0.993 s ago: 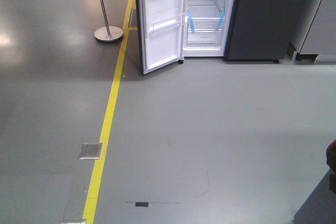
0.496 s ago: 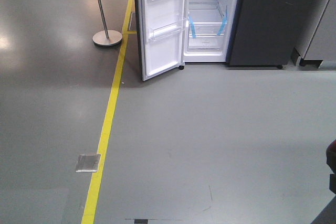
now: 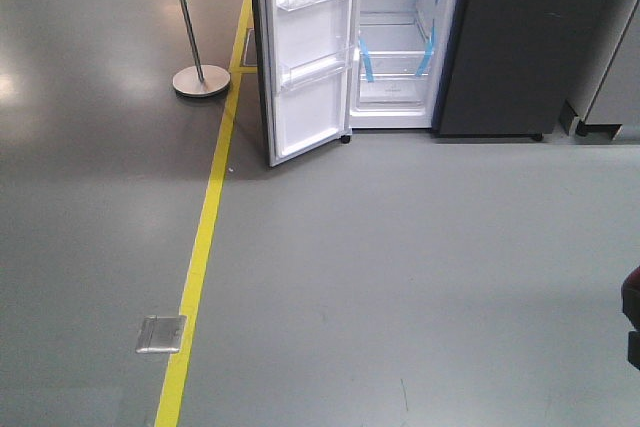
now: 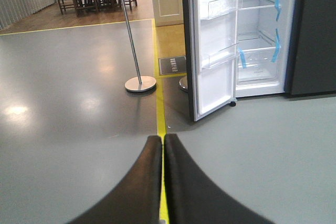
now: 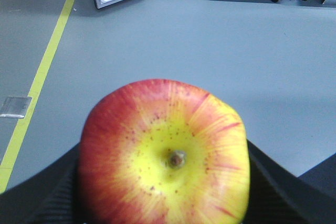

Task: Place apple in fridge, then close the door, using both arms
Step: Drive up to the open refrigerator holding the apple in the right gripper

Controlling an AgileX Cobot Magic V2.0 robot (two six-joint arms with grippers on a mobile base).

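The red apple [image 5: 163, 156], yellow around its stem, fills the right wrist view, and my right gripper [image 5: 164, 182] is shut on it from both sides. Only a dark red sliver of the apple [image 3: 631, 299] shows at the right edge of the front view. The fridge [image 3: 400, 37] stands ahead at the top, its white inside showing glass shelves and blue tape. Its door [image 3: 305, 57] hangs wide open to the left, clear bins on its inner face. My left gripper [image 4: 163, 139] is shut with nothing in it, pointing toward the door [image 4: 215, 51] over the floor.
A yellow floor line [image 3: 205, 237] runs from the door's foot toward me. A metal stand with a round base [image 3: 200, 80] is left of the door. A steel floor plate [image 3: 161, 333] lies by the line. A dark grey cabinet [image 3: 530, 37] adjoins the fridge on the right.
The whole scene has slid down in the front view and grown larger: the base has rolled closer to the fridge. The door stays open and both grippers keep their state.
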